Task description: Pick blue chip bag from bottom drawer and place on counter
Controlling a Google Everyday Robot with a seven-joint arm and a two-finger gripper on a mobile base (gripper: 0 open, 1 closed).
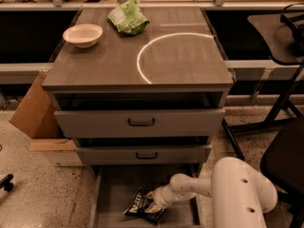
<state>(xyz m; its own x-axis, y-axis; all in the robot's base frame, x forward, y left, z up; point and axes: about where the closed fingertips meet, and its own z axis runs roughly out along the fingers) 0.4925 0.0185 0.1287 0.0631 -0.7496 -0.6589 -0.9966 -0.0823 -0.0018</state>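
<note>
The blue chip bag (pixel 137 205) lies on the floor of the open bottom drawer (pixel 111 194), near the middle and slightly crumpled. My gripper (pixel 153 202) is down in the drawer at the bag's right edge, touching it, on the end of my white arm (pixel 237 189), which reaches in from the right. The counter (pixel 185 70) with its white arc is above.
A white bowl (pixel 82 34) and a light green bag (pixel 127 17) sit at the counter's back left. Two drawers with black handles (pixel 141 122) overhang the bottom drawer. A cardboard box (pixel 33 110) stands to the left, and a dark chair (pixel 285 151) to the right.
</note>
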